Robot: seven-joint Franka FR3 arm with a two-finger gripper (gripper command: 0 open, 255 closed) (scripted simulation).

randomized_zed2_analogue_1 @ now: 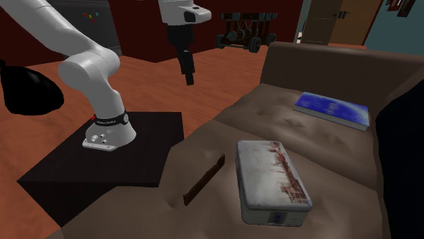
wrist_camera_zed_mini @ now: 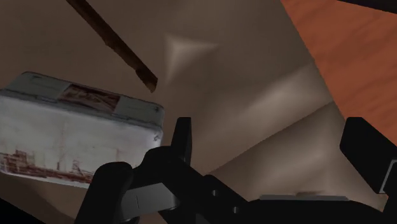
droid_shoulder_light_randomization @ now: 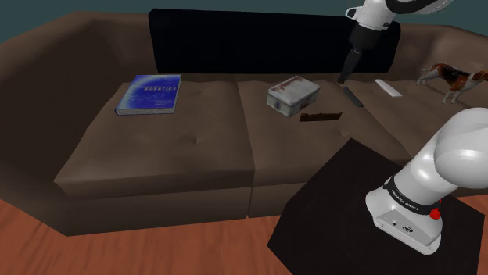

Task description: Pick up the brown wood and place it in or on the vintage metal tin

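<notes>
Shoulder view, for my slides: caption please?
Open gripper hovers above sofa; wood lies beside tin, book at the view's left.

The tin (randomized_zed2_analogue_1: 272, 176) is pale grey-white with reddish-brown printed scenes on lid and side. Just beside the tin, the wood strip (randomized_zed2_analogue_1: 204, 180) is dark brown. The sofa (droid_shoulder_light_randomization: 164, 148) under the tin is dull brown; the book (droid_shoulder_light_randomization: 148, 94), well apart from the tin, is blue with pale lettering.

Bare cushion (droid_shoulder_light_randomization: 289, 152) around wood strip (droid_shoulder_light_randomization: 321, 116), tin (droid_shoulder_light_randomization: 293, 95) close beside it, open air above them
</notes>
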